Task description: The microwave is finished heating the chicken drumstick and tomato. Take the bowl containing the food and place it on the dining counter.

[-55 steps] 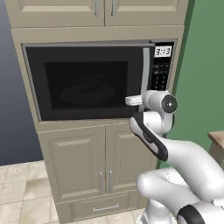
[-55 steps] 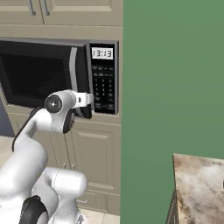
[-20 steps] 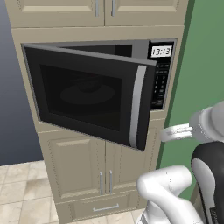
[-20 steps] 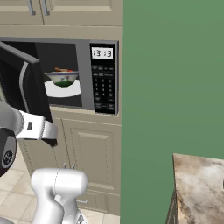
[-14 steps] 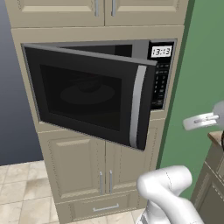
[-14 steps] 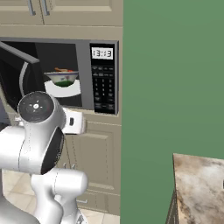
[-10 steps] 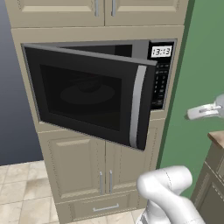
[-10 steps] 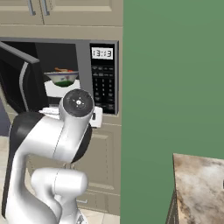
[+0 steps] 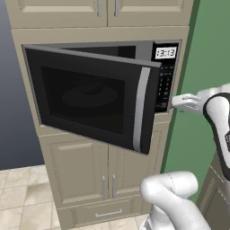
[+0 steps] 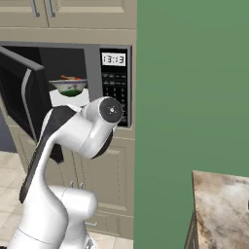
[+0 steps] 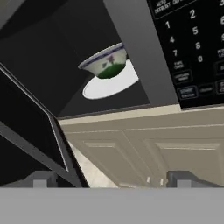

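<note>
Inside the microwave (image 9: 112,85), the bowl (image 11: 105,62) sits on a white plate (image 11: 113,82) near the cavity's front edge — door (image 9: 90,96) partly open. The gripper (image 11: 111,178), jaws wide and empty, hangs level with the sill.

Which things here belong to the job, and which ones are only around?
Job: microwave, door open; bowl with food, on its white plate; dining counter; open pincer.
Around: upper cabinets, lower cabinets, green wall.
</note>
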Motion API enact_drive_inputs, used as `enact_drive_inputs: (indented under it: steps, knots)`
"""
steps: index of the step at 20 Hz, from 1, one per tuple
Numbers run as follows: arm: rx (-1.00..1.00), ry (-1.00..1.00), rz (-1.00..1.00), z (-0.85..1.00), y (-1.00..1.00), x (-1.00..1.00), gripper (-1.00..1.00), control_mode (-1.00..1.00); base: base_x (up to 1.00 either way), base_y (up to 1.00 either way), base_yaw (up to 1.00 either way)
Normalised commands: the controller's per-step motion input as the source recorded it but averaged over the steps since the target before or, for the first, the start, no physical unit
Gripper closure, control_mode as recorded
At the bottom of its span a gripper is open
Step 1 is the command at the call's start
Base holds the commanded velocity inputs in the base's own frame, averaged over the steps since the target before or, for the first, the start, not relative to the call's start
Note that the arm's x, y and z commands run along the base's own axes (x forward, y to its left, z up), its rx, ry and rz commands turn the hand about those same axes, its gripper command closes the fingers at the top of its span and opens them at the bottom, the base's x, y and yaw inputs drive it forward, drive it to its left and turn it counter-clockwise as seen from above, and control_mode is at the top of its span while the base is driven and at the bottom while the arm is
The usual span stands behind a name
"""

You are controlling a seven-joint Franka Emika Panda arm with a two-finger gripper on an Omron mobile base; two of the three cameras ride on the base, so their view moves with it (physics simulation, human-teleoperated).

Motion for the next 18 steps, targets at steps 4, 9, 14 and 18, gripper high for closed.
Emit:
enact_drive_inputs:
  steps: [4, 9, 14, 18]
  knots:
    - [0.19, 0.1, 0.0, 0.0, 0.54, 0.61, -1.0, -1.0, 0.0, 0.0, 0.0]
    - [0.05, 0.23, 0.13, 0.0, 0.85, 0.04, -1.0, -1.0, 0.0, 0.0, 0.0]
    - [0.01, 0.23, 0.24, 0.0, 0.97, -0.06, -1.0, -1.0, 0.0, 0.0, 0.0]
    - [0.05, 0.17, 0.29, 0.02, 0.78, -0.31, -1.0, -1.0, 0.0, 0.0, 0.0]
